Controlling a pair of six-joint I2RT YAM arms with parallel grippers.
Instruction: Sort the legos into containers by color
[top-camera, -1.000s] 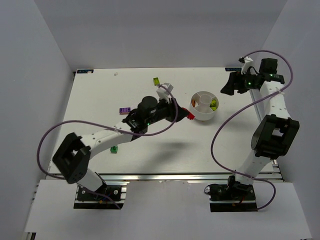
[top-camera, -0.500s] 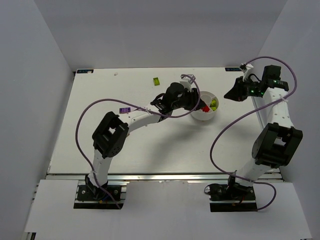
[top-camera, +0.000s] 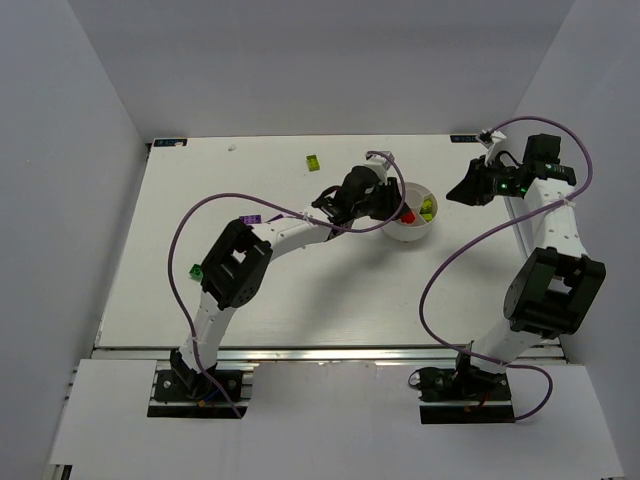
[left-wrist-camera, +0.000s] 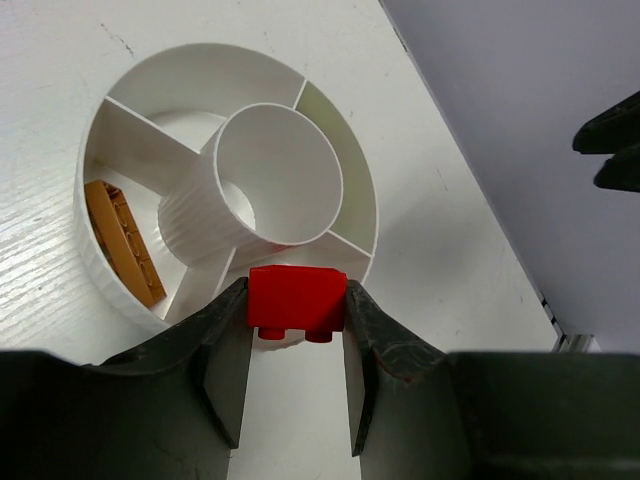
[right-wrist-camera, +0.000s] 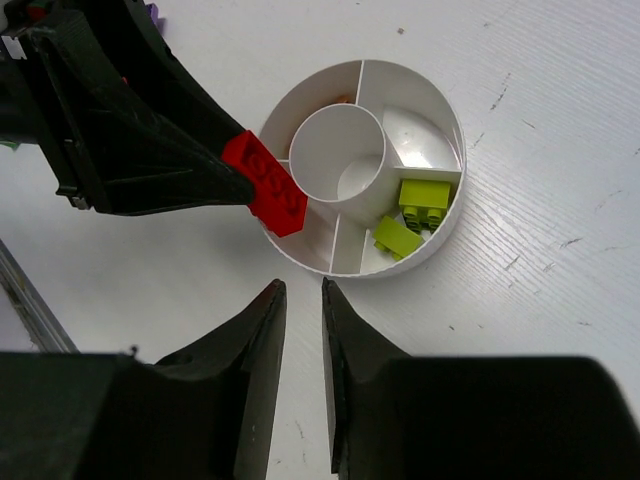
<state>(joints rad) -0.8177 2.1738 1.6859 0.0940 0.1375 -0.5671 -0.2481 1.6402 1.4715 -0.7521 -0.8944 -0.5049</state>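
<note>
My left gripper (left-wrist-camera: 296, 292) is shut on a red lego (left-wrist-camera: 297, 298), studs down, over the near rim of the round white divided bowl (left-wrist-camera: 180, 55). From above, the left gripper (top-camera: 401, 212) hovers over the bowl (top-camera: 405, 238) with the red lego (top-camera: 409, 214) showing. An orange lego (left-wrist-camera: 125, 240) lies in one compartment. Two yellow-green legos (right-wrist-camera: 424, 200) (right-wrist-camera: 398, 238) share another. My right gripper (right-wrist-camera: 303, 290) hangs right of the bowl, jaws a narrow gap apart and empty. The central cup holds nothing.
Loose legos lie on the white table: a yellow-green one (top-camera: 312, 160) at the back, a purple one (top-camera: 250, 220) beside the left arm, a green one (top-camera: 197, 270) further left. Grey walls enclose the table. Purple cables loop over both arms.
My left arm has reached right, carrying the red lego from left of the bowl to over the bowl. The right gripper has drawn a little toward the near edge of the table.
</note>
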